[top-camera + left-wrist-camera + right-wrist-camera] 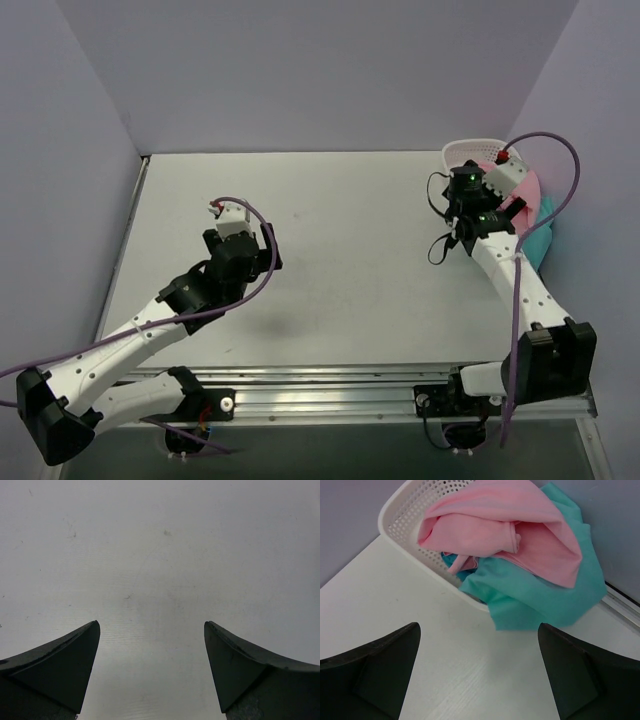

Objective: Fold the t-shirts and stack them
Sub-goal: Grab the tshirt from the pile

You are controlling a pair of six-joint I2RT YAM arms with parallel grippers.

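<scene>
A light pink t-shirt (505,530) lies crumpled in a white lattice basket (405,515), on top of a teal-green t-shirt (540,595) that spills over the basket's rim onto the table. In the top view both shirts, pink (532,190) and teal (540,238), show at the far right behind the right arm. My right gripper (479,630) is open and empty, just short of the teal shirt's hanging edge. My left gripper (152,625) is open and empty over bare table, left of centre in the top view (222,208).
The basket (470,152) stands against the right wall at the back right corner. Grey walls close the table at the back and both sides. The white tabletop (340,250) stretches between the two arms.
</scene>
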